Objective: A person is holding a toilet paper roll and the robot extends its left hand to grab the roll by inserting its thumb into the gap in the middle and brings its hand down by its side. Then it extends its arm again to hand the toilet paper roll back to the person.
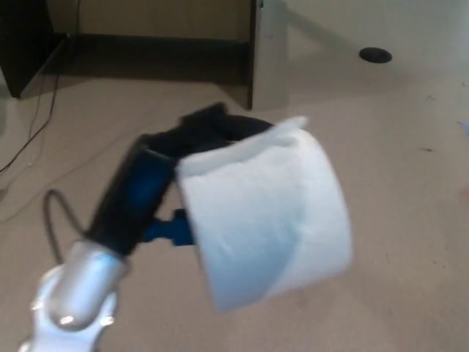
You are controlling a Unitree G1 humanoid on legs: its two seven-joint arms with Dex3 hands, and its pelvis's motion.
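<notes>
Left hand [165, 172]: we see it clamped on the toilet paper roll [264, 213], black fingers [212, 121] hooked over the top rim, the thumb showing at the roll's left end, its tip hidden inside.
Right hand: not in view.
Roll position: held in the air over the tan floor [410, 220], clear of any person's grip; no person shows.
Progress: we judge the grab done and the roll in transit; lowering to the side and the hand-back look left to do.
Roll axis: its long axis runs roughly left to right, tilted, one flat end facing the hand.
Sharpness: blurred, so the core hole cannot be made out.
</notes>
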